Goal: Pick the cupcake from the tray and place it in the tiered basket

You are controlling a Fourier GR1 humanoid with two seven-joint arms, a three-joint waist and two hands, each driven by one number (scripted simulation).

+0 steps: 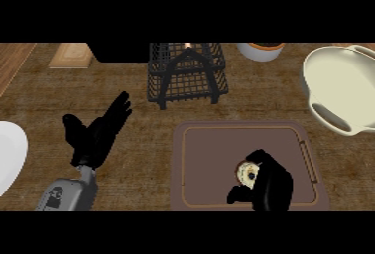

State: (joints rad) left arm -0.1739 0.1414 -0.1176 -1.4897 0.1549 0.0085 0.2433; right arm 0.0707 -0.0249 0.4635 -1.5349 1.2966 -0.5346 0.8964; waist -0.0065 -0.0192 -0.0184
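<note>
The cupcake (247,173), pale with a dark spot, sits on the brown tray (219,163) near its lower right part. My right hand (270,183) is over the tray, fingers curled round the cupcake's right side and hiding much of it. The black wire tiered basket (187,74) stands beyond the tray at the counter's back middle. My left hand (95,134) rests open at the left, fingers straight and pointing up toward the basket, holding nothing.
A cream pot (344,89) with handles stands at the right edge. A white plate (9,154) shows at the left edge. A wooden block (71,54) and a small white cup (260,50) stand at the back.
</note>
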